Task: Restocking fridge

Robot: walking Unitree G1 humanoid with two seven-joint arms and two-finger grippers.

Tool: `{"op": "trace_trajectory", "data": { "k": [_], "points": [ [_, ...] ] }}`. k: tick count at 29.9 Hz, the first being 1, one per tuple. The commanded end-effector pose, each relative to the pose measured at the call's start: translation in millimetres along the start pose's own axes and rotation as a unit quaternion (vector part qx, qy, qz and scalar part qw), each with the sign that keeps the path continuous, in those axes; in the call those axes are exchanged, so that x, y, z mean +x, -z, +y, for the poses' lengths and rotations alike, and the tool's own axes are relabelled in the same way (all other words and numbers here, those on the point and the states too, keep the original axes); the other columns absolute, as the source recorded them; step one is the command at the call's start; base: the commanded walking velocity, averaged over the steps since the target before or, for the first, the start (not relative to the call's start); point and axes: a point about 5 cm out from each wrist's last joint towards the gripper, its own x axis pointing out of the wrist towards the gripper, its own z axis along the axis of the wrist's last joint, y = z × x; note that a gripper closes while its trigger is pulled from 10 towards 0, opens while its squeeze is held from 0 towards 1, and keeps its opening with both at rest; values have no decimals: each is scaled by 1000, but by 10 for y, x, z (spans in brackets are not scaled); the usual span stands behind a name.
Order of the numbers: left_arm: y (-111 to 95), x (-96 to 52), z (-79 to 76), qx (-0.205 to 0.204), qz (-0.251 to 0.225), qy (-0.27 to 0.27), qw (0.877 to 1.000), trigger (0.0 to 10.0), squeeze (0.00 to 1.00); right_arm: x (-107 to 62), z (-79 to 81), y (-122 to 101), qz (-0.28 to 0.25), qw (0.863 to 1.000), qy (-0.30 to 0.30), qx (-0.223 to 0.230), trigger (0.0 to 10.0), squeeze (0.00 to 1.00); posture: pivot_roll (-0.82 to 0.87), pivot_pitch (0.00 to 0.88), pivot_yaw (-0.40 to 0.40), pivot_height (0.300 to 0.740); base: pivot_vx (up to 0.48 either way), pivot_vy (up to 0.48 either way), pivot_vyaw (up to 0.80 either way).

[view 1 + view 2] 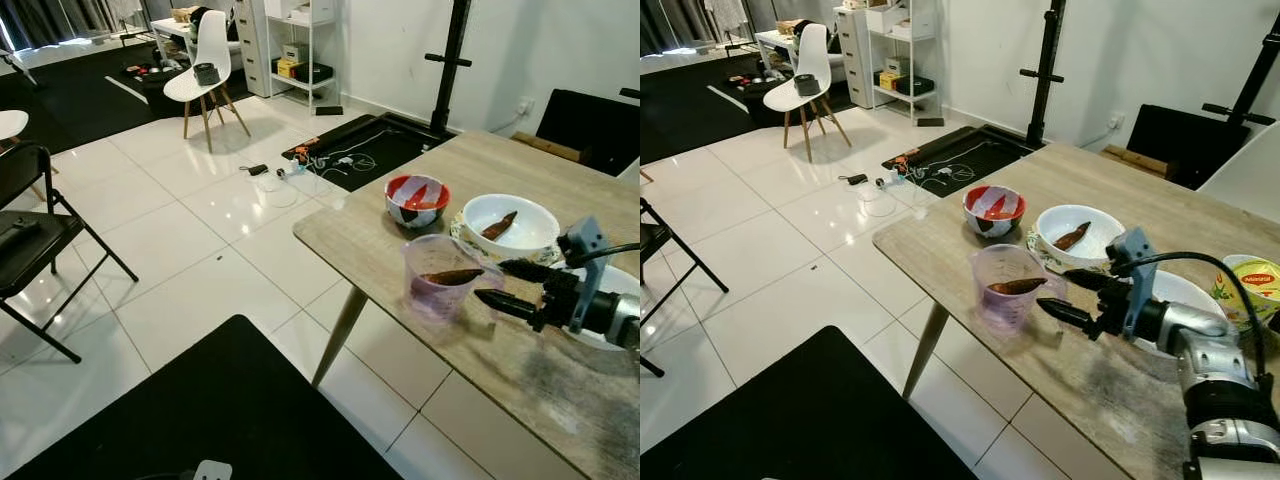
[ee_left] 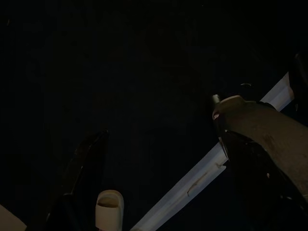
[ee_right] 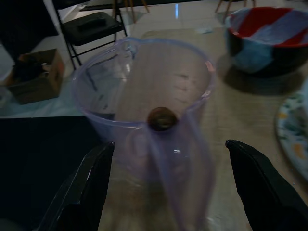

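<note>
I've got the right gripper [image 1: 1067, 297] wide open, empty, lined up just beside the clear jug [image 1: 1006, 286]. A sweet potato [image 1: 1016, 286] lies across its rim.

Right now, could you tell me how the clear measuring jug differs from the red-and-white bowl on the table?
The measuring jug is see-through plastic with a purple tint, tall, with a handle; the red-and-white bowl is opaque, low and rounded, patterned red and white inside. The jug stands nearer the table edge, directly before the open right gripper; the bowl sits farther back. Both stand upright, and only the jug seems to hold a dark brown piece of food.
</note>
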Motion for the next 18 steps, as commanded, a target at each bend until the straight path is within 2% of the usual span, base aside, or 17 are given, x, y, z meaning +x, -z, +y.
{"op": "trace_trajectory", "data": {
  "k": [1, 9, 18],
  "points": [
    [22, 3, -52, 7, 4, 5, 1000, 10000, 0, 29, 22, 43, 10, 1000, -8, 1, 10000, 0, 28, 0, 20, 740, 0, 0, 0],
    [27, 1, -46, 7, 4, 5, 1000, 10000, 0, 90, 48, 56, -3, 1000, -17, 10, 10000, 0, 30, 0, 22, 740, 0, 0, 0],
    [19, 1, -39, 7, 3, 5, 1000, 10000, 0, 115, 76, 54, -45, 998, -17, 35, 10000, 0, 27, 0, 27, 740, 0, 0, 0]
  ]
}}
